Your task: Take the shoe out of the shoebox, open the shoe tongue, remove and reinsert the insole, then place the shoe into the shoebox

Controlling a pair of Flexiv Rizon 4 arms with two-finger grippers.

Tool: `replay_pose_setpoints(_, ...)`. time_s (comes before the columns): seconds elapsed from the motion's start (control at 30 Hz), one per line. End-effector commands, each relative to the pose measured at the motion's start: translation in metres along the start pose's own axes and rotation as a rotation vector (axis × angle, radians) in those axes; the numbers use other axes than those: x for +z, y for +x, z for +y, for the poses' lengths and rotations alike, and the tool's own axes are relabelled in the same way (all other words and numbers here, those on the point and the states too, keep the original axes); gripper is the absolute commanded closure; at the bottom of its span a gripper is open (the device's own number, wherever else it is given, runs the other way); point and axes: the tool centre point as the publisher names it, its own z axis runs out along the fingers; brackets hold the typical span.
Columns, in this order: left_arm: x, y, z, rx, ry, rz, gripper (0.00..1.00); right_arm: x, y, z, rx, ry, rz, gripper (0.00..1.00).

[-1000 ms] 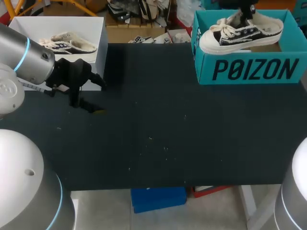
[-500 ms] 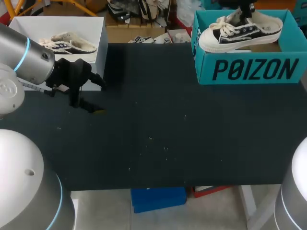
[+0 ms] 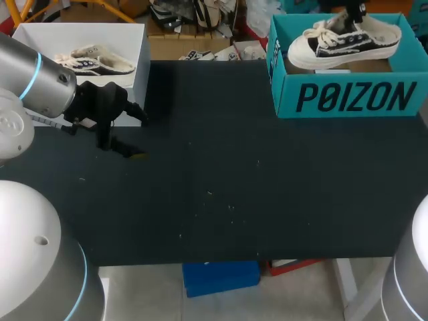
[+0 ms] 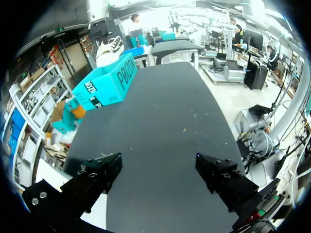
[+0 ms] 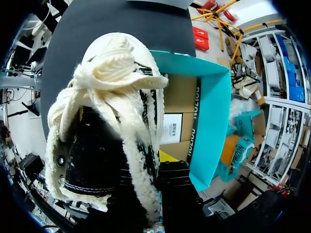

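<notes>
Within 1 s the sneaker [image 3: 344, 41], clenched in the right gripper [image 5: 156, 177], was shifted from over the shoebox's [image 3: 348, 97] front wall to above its interior; placement was judged imminent. The left gripper [image 4: 158, 167] was left released, well apart.

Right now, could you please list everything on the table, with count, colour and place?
shoe: one, black and cream, held over the shoebox's opening
shoebox: one, teal, open, table's far right corner
white box: one, white, far left corner
fleecy shoe: one, cream and black, inside the white box
table: one, dark
left gripper: one, black, open, above the table's left side
right gripper: one, black, shut on the shoe's side wall
</notes>
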Motion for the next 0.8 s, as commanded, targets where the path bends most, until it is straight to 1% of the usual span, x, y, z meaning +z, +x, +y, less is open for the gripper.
replay_pose_setpoints(0.03, 0.001, 0.001, 0.0, 0.001, -0.001, -0.003, 0.0, 0.01, -0.013, -0.004, 0.038, -0.007, 0.02, 1.0)
replay_pose_setpoints(0.4, 0.001, 0.001, 0.0, 0.001, -0.001, -0.003, 0.0, 0.03, -0.024, -0.013, 0.072, -0.003, 0.044, 1.0)
replay_pose_setpoints(0.8, 0.001, 0.001, 0.0, 0.001, -0.001, -0.003, 0.0, 0.052, -0.031, -0.014, 0.106, -0.01, 0.069, 1.0)
